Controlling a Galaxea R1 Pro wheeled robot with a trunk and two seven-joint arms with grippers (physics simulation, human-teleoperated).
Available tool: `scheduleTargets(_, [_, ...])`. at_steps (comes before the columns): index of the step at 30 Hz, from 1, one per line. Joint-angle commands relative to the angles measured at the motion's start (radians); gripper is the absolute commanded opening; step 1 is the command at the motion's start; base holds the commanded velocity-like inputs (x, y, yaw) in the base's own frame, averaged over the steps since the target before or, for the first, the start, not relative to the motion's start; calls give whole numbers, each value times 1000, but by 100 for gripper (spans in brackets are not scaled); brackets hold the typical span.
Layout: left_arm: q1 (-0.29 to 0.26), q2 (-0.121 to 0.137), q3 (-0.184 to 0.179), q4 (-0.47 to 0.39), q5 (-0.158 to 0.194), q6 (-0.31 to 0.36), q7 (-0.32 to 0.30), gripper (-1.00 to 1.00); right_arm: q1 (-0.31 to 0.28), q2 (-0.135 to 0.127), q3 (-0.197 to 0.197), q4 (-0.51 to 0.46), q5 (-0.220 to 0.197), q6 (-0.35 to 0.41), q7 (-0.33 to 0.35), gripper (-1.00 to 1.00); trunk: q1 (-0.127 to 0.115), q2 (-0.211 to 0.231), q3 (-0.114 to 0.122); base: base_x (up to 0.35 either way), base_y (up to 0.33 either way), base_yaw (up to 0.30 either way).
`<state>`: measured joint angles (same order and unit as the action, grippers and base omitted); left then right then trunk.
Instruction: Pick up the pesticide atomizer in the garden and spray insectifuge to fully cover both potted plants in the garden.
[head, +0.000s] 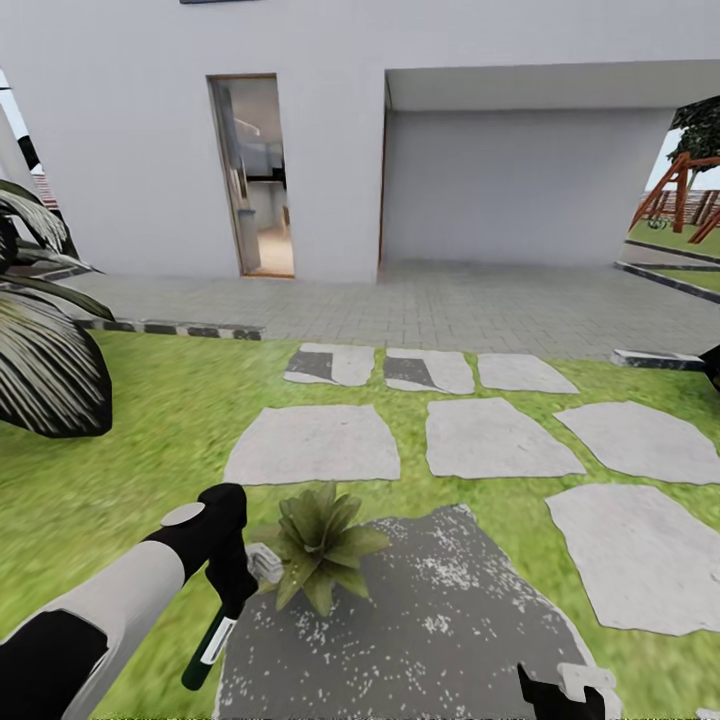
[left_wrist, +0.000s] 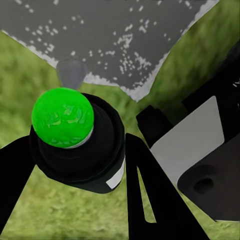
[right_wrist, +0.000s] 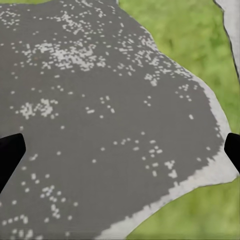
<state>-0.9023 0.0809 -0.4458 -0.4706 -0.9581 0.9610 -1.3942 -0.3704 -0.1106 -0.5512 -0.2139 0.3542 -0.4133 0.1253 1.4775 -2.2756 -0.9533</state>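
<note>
One potted plant (head: 322, 545), one atomizer (head: 215, 625)

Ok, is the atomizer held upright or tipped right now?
Tipped: the left pincer holds the pesticide atomizer slanted, green head up toward the potted plant, body angling down.

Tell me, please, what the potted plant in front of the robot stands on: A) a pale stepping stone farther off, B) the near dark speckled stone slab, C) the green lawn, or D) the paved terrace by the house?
B: in the head view the potted plant sits at the upper left edge of the dark speckled stone slab, right beside the pesticide atomizer held in the left gripper.
</note>
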Motion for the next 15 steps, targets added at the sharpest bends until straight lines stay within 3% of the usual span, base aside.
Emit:
scheduleTargets(1, [-1, 0, -3, -3, -7, 11, -9, -100, -1, 0, -9, 1, 5, -3, 7, 100, 0, 0, -3, 0, 0, 0])
scheduleTargets(8, [-2, -1, -2, -9, -8, 12, -5, -100, -1, 0, -9, 1, 5, -3, 7, 100, 0, 0, -14, 0, 0, 0])
scheduleTargets(15, [-11, -1, 1, -11, -7, 12, -5, -100, -1, 0, -9, 1, 5, -4, 7, 100, 27, -49, -40, 0, 0, 0])
